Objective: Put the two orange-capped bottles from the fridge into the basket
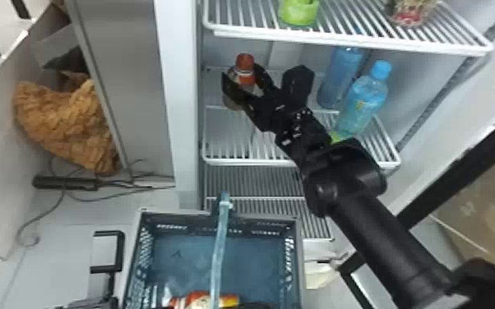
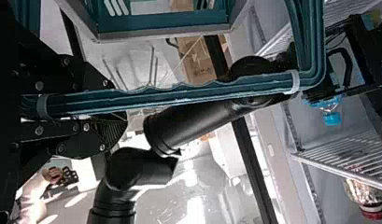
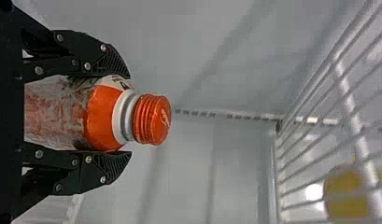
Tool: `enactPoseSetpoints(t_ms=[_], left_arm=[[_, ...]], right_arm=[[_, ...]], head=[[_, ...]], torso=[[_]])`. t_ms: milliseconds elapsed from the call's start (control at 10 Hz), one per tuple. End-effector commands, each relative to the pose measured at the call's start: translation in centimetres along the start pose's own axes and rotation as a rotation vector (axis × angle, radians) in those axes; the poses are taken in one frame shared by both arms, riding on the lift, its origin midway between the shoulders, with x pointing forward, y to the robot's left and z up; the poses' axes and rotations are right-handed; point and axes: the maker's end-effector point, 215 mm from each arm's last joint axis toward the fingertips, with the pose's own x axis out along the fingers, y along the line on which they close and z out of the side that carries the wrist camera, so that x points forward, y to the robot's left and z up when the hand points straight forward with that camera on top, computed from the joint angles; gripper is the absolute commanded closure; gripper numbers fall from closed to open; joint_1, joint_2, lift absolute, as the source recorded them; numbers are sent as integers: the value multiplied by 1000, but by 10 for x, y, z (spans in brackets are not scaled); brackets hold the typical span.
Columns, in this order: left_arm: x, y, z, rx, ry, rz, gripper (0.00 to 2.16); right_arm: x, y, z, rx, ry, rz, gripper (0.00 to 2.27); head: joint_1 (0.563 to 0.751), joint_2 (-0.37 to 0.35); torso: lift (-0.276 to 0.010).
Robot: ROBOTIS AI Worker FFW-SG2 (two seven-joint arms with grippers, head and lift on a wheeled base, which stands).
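Note:
On the fridge's middle shelf, an orange-capped bottle [image 1: 244,62] stands between the fingers of my right gripper [image 1: 246,85]. The right wrist view has this bottle [image 3: 104,114] pressed on both sides by my right gripper [image 3: 128,115], its cap beyond the fingertips. A bottle with orange and yellow parts [image 1: 195,298] lies in the near end of the basket [image 1: 300,246]. Part of my left gripper [image 1: 257,306] is at the head view's bottom edge; in the left wrist view my left gripper [image 2: 116,109] is shut on the basket's handle [image 2: 188,94].
Two blue bottles [image 1: 364,100] stand to the right on the middle shelf [image 1: 255,162]. Above is the upper shelf [image 1: 349,44], holding a green container [image 1: 299,11]. The fridge's wall [image 1: 183,102] rises left of the shelves, and a black bracket [image 1: 120,251] is left of the basket.

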Motion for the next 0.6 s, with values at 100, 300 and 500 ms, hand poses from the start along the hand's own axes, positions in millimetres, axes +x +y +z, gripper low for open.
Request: enactPoseSetpoints(t_ms=[100, 300, 500], left_arm=[[-2, 1, 0, -4, -7, 4, 1202], [-2, 2, -1, -9, -9, 5, 1202], [-3, 1, -2, -13, -9, 3, 1202]], right_arm=[[-29, 6, 20, -50, -41, -2, 799], [-58, -1, 44, -65, -79, -36, 799], [-80, 3, 50, -51, -78, -24, 797]], head=[[695, -127], [695, -141], [695, -168]], torso=[[-235], [-235], [-235]])
